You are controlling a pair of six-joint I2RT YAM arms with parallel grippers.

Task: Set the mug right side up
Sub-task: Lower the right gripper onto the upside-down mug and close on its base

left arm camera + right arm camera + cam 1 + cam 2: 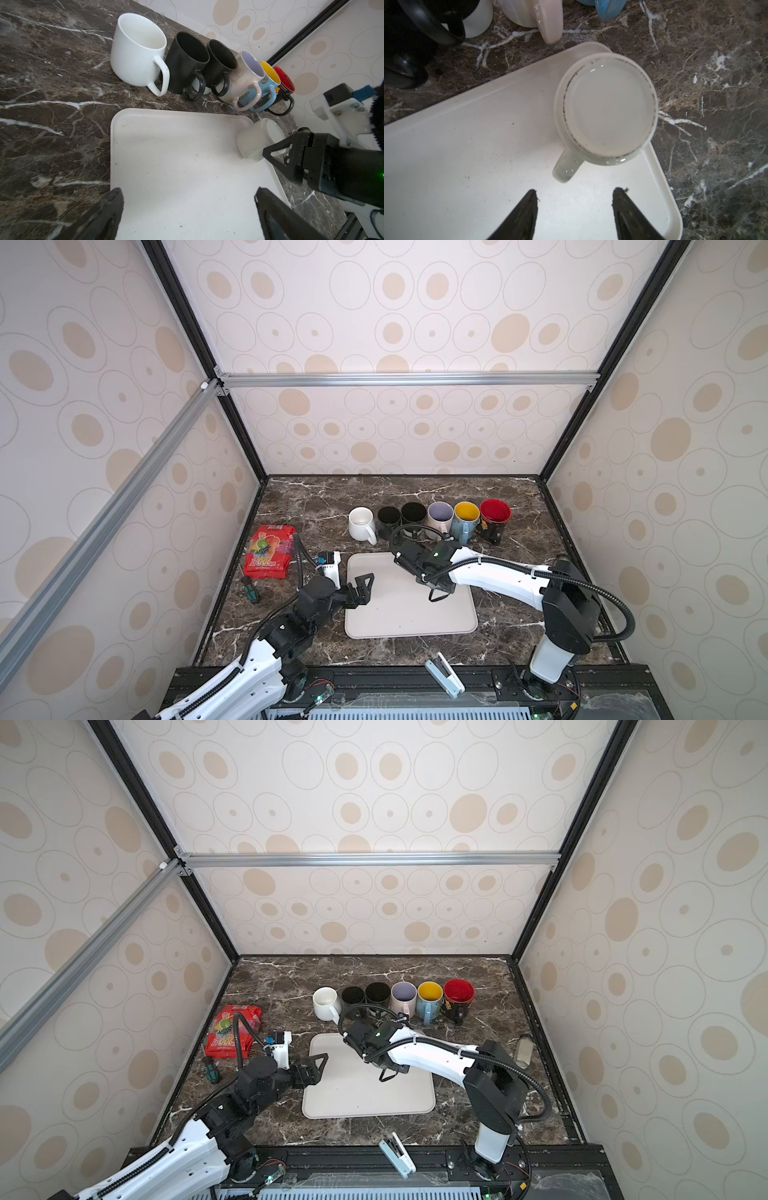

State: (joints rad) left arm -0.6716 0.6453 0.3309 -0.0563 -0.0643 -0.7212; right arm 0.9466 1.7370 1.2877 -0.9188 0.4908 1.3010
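A white mug (606, 108) stands upside down on the far right corner of the cream tray (467, 155), base up, its handle pointing toward my right gripper (575, 190). That gripper is open and empty, its tips just short of the handle. In the left wrist view the mug (252, 141) sits partly behind a right finger (276, 151). In both top views the right arm hides the mug. My left gripper (188, 190) is open and empty over the tray's (395, 614) left side. In both top views the left gripper (365, 585) and the right gripper (438, 595) hover above the tray.
Several upright mugs line up behind the tray, from a white one (361, 522) to a red-lined one (494, 516). A red candy bag (269, 551) and a screwdriver (249, 587) lie at the left. A stapler (444, 674) rests at the front edge.
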